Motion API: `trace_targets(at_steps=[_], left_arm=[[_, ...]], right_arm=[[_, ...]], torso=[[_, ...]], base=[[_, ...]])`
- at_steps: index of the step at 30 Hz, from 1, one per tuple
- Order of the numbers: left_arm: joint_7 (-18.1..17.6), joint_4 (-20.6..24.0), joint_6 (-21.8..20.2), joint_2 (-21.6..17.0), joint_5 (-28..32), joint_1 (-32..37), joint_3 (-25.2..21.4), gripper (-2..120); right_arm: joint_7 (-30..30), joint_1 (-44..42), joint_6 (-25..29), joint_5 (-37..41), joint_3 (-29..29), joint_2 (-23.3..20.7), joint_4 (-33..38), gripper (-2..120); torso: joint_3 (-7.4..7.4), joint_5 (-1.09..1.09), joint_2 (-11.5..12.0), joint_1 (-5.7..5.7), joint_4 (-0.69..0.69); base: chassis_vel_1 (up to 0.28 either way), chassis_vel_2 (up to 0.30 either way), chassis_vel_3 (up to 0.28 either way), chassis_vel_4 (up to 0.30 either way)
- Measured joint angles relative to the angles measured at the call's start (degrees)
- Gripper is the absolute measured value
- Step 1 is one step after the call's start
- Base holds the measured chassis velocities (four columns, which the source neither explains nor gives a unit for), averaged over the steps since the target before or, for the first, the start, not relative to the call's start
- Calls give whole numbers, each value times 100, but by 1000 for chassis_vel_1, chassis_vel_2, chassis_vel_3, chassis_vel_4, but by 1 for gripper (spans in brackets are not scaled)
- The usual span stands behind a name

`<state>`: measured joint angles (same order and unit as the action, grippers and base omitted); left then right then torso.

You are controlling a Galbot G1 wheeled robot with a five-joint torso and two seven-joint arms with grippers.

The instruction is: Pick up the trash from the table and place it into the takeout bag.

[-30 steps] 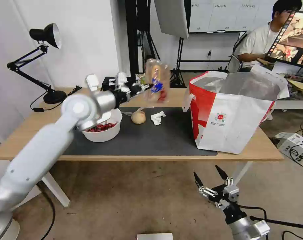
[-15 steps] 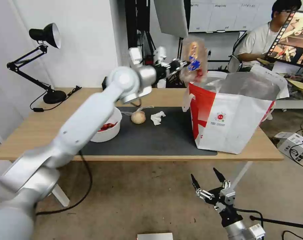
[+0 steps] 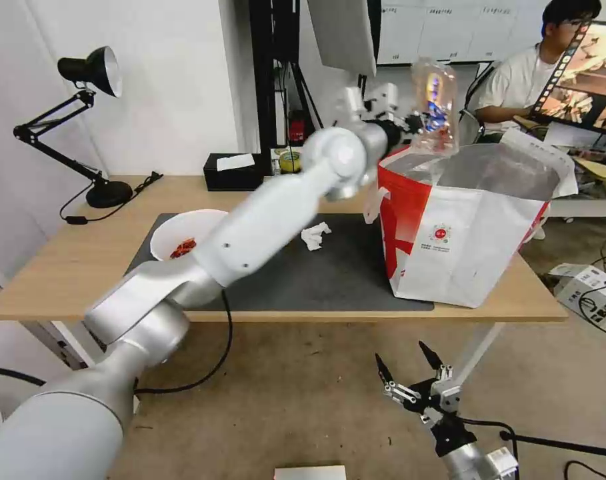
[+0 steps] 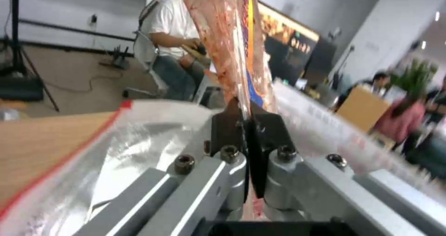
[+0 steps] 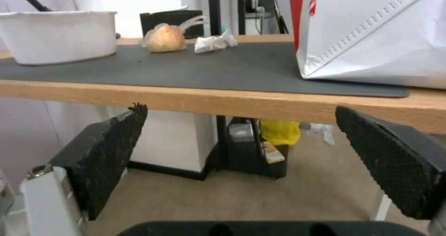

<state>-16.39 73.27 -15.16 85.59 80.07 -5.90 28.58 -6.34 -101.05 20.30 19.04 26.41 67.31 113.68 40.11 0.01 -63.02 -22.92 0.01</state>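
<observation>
My left gripper (image 3: pixel 409 124) is shut on the edge of the clear plastic tray (image 3: pixel 435 103), holding it upright over the back left rim of the takeout bag (image 3: pixel 463 230). In the left wrist view the fingertips (image 4: pixel 232 119) pinch the tray (image 4: pixel 228 44) above the bag's foil lining (image 4: pixel 130 138). The white bowl (image 3: pixel 183 239) with red scraps and the crumpled tissue (image 3: pixel 315 235) lie on the table's dark mat (image 3: pixel 316 280). My arm hides the beige wrapped ball in the head view; the right wrist view shows this ball (image 5: pixel 163 38). My right gripper (image 3: pixel 409 375) hangs open below the table's front edge (image 5: pixel 232 101).
A black desk lamp (image 3: pixel 83 120) stands at the table's far left. A black tissue box (image 3: pixel 235 172) sits at the back edge. A person sits at a desk behind the bag. Cables and a box (image 3: pixel 593 293) lie on the floor to the right.
My left arm has swung the clear tray up and to the right, from over the mat to above the bag's opening, uncovering the bowl. The right gripper has sunk slightly.
</observation>
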Motion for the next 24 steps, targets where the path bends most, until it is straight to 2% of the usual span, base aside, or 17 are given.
trace_targets(at_steps=[6,17,20,22,24], left_arm=[[88,39,8,-3,-104,44,281,0],[249,178,-47,-118,169,32,351,2],[258,233,-108,-164,383,21,349,17],[258,240,-123,-168,470,21,337,20],[256,270,-157,-170,647,39,283,31]], right_arm=[[62,47,-30,75,-25,-65,-5,100],[115,72,-137,144,-32,-86,13,100],[117,67,-140,142,-42,-63,-1,100],[116,67,-140,142,-50,-59,0,100],[99,62,-141,134,-81,-45,22,100]], torso=[[0,0,0,0,-1],[0,-1,0,0,-1],[0,-1,0,0,0],[0,-1,0,0,0],[0,-1,0,1,-1]], base=[[0,0,0,0],[0,0,0,0],[0,0,0,0],[0,0,0,0],[0,0,0,0]])
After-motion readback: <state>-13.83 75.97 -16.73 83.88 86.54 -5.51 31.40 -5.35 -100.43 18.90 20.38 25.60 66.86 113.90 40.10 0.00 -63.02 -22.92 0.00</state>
